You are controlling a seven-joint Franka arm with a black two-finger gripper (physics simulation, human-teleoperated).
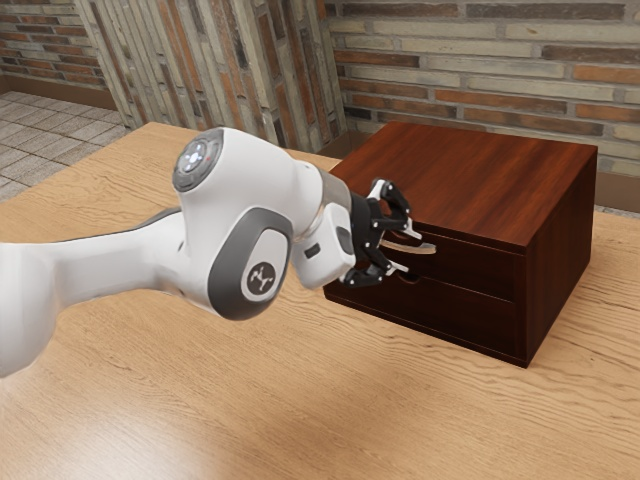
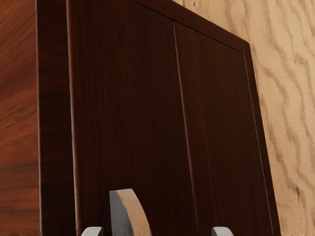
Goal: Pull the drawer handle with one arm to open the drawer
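1. Dark-wood cabinet [image 1: 470,180] sits at the exterior view's right on the wooden table [image 1: 300,400]; its upper drawer [image 1: 480,262] looks flush.
2. My gripper [image 1: 402,248] is spread, unclenched, straddling the metal drawer handle [image 1: 425,248].
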